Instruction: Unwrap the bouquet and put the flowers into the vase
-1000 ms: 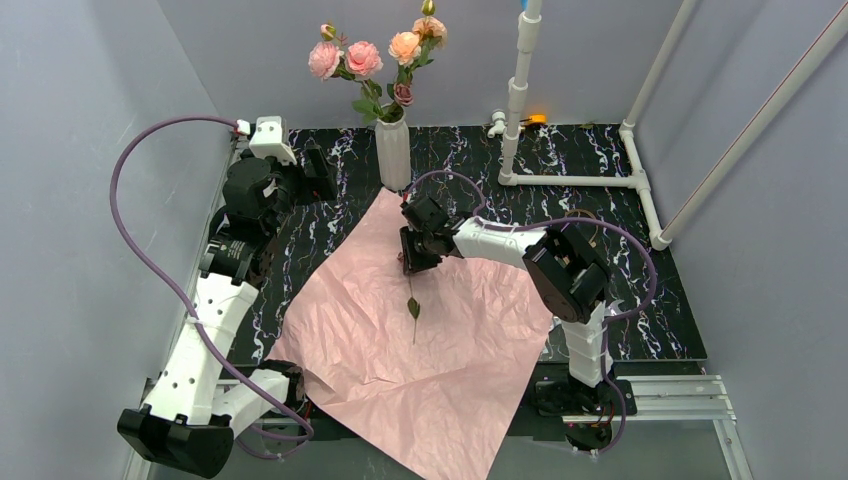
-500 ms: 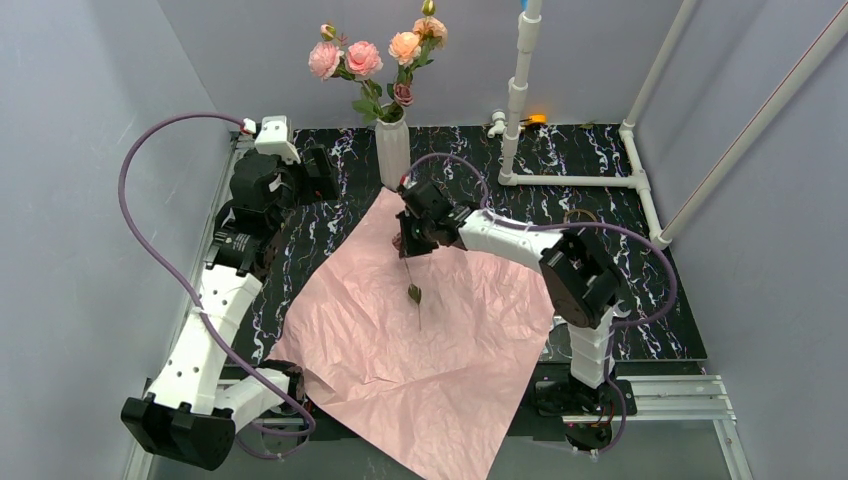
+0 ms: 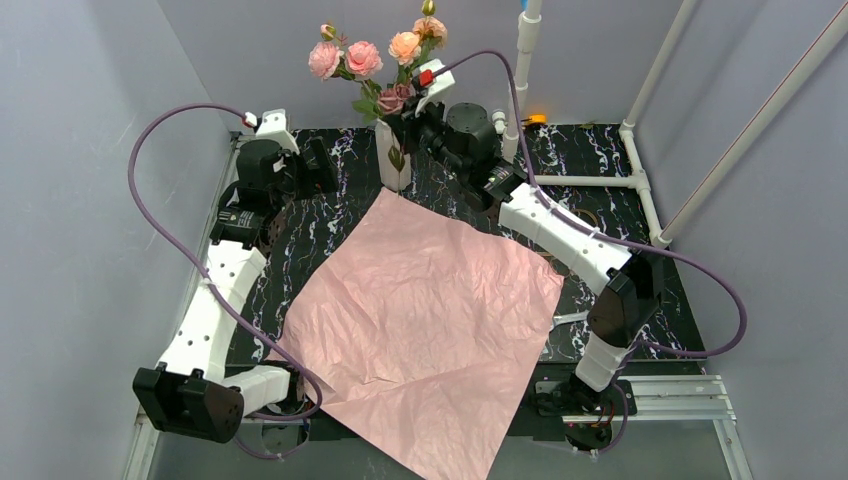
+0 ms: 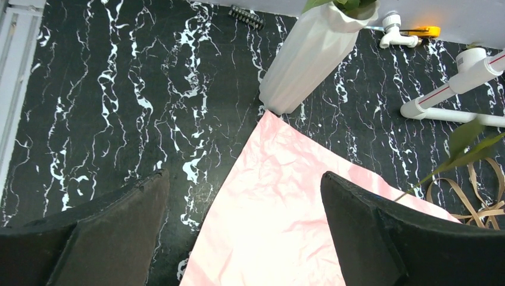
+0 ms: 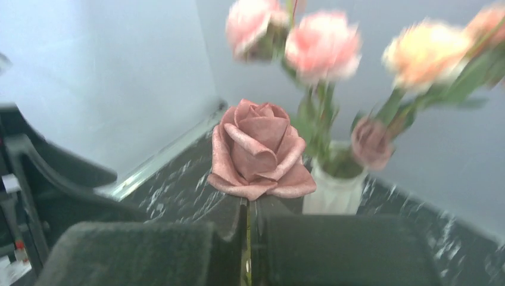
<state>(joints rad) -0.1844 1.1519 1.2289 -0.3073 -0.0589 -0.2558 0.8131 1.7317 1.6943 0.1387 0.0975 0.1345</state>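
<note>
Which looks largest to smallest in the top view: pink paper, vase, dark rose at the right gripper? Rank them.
1. pink paper, by far the largest.
2. vase.
3. dark rose, smallest, even though it is higher and nearer the camera.

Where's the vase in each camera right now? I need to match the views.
Top external: vase at far centre, just beyond the pink paper's far corner.
Left wrist: vase at the top, right of centre.
Right wrist: vase blurred, low right of centre, behind the dark rose.
Shared landmark: the black marbled tabletop.
</note>
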